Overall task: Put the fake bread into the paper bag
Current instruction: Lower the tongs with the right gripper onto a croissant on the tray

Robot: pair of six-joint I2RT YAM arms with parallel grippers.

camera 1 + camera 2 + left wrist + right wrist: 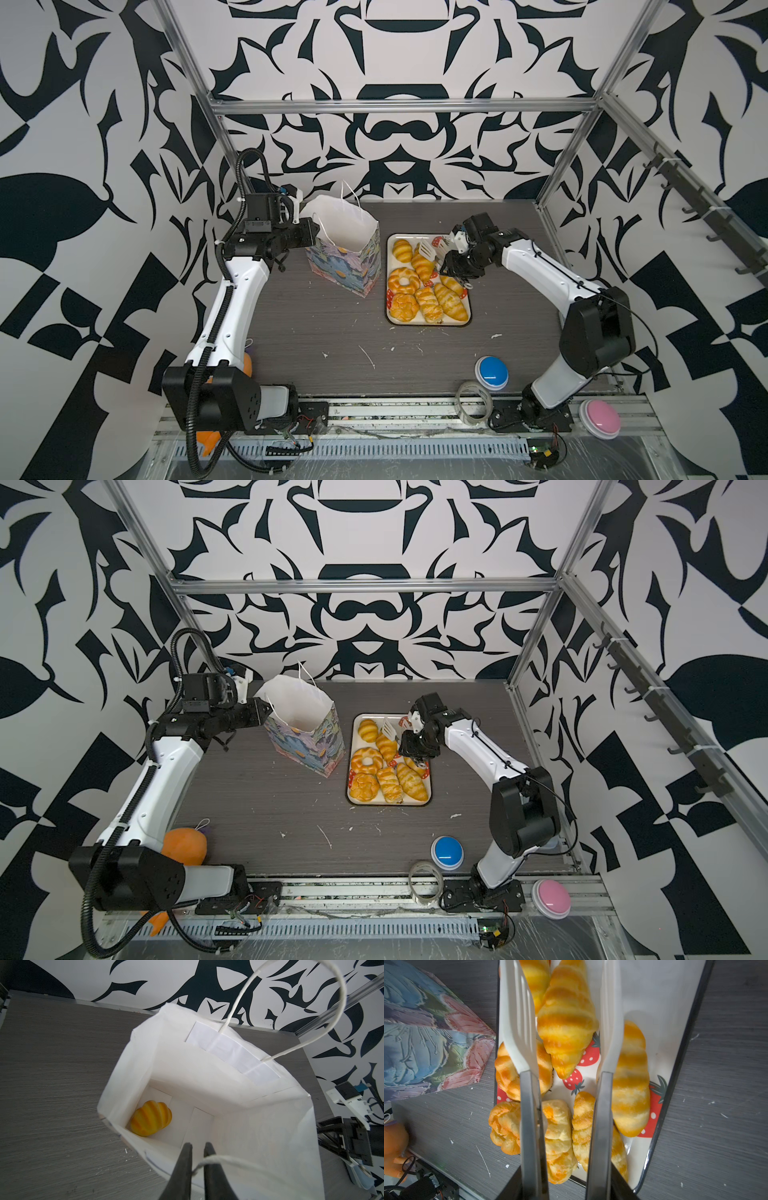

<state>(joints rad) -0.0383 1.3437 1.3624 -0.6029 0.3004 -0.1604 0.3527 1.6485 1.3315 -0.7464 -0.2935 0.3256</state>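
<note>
Where tongs [517,1039] straddle a croissant [566,1022], other bread [631,1084] crowds the tray [664,1012].

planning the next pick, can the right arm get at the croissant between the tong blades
Probably yes: the right gripper holds the tongs with blades open to either side of that croissant on the tray, and nothing lies over it.

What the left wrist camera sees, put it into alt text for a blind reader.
Looking down into the open paper bag, white inside, one striped golden piece of fake bread lies in a bottom corner. The left gripper is slightly open at the bag's near rim. The bag stands on a grey wood-grain table before a black-and-white patterned wall.
</note>
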